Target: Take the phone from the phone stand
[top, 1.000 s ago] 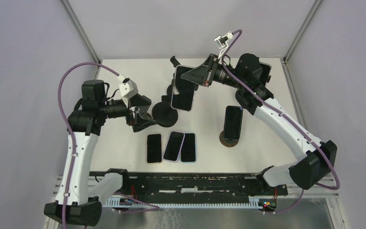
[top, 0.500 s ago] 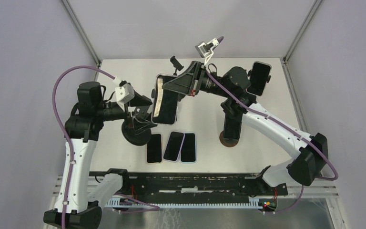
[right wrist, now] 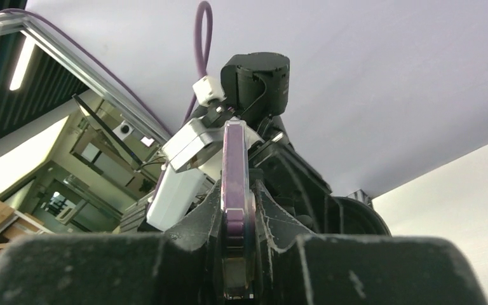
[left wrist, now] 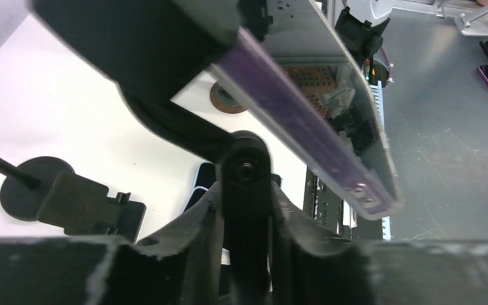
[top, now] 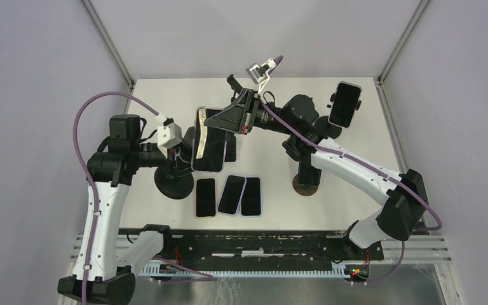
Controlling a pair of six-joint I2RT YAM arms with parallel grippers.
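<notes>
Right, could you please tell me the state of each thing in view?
Black round-based phone stand: neck clamped by left gripper.
Purple-edged phone: in that stand, pinched by right gripper.
Three dark flat phones: lying on table.
Far-right phone: mounted upright.

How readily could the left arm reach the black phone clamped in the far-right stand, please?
Probably not: the left end effector grips the black round-based stand, and the right arm, holding a purple-edged phone, lies across the way.
</notes>
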